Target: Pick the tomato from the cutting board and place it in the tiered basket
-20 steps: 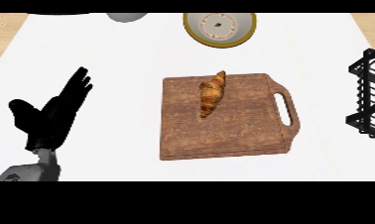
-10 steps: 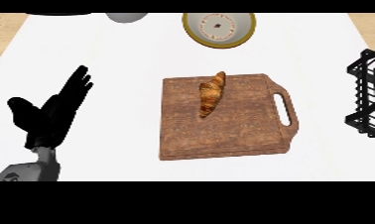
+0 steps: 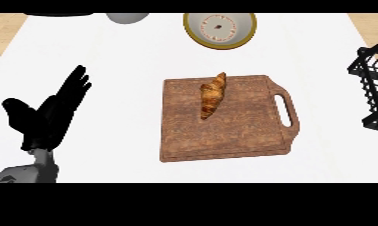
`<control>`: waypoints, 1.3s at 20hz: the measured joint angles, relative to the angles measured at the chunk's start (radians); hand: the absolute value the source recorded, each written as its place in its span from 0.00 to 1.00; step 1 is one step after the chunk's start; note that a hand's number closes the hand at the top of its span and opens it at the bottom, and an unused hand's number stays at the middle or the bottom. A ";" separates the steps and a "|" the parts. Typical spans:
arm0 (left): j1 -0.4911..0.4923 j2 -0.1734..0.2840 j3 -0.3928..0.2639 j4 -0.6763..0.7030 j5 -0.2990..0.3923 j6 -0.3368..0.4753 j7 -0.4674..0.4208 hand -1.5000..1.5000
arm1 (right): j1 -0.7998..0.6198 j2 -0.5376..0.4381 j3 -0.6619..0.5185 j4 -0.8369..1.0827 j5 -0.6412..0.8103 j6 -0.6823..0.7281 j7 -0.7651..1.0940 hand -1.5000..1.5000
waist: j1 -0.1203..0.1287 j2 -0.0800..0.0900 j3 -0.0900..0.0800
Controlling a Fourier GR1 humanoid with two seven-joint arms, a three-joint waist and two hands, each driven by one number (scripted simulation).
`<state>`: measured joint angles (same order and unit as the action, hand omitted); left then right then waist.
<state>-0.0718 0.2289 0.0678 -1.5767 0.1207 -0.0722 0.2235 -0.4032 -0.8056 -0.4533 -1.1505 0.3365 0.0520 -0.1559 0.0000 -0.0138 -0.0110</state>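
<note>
A brown wooden cutting board [image 3: 229, 135] with a handle slot on its right side lies mid-counter. On its upper part lies a golden-brown croissant [image 3: 212, 95]; no tomato shows on the board. The black wire tiered basket [image 3: 368, 87] is cut off by the right edge. My left hand [image 3: 48, 115] rests at the lower left, fingers straight and pointing up, well apart from the board. My right hand is out of view.
A round plate [image 3: 220, 29] with a yellow rim stands beyond the board at the back. A grey bowl-like object [image 3: 127, 17] sits at the back left, partly cut off. White counter lies between my left hand and the board.
</note>
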 measured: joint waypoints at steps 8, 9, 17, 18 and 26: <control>0.007 -0.016 -0.001 -0.018 -0.009 0.009 0.012 0.50 | -0.092 0.013 -0.079 0.088 -0.127 0.061 0.051 0.00 | 0.001 0.007 0.008; 0.006 -0.019 -0.002 -0.010 -0.013 0.010 0.006 0.50 | -0.099 0.020 -0.092 0.090 -0.150 0.066 0.062 0.00 | 0.000 0.007 0.008; 0.011 -0.014 0.008 -0.020 -0.008 0.002 0.016 0.50 | -0.181 -0.012 -0.263 0.200 -0.354 0.117 0.135 0.00 | 0.002 0.012 0.010; 0.010 -0.017 0.004 -0.028 -0.010 0.003 0.025 0.50 | -0.188 -0.023 -0.281 0.215 -0.370 0.111 0.141 0.00 | 0.003 0.012 0.010; 0.027 -0.009 0.019 -0.016 -0.006 -0.019 -0.006 0.50 | -0.154 -0.237 -0.456 0.457 -0.452 0.142 0.086 0.00 | 0.004 0.017 0.012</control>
<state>-0.0445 0.2199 0.0867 -1.5932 0.1146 -0.0910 0.2179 -0.5575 -1.0422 -0.9096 -0.6934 -0.1160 0.1936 -0.0696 0.0039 0.0032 0.0013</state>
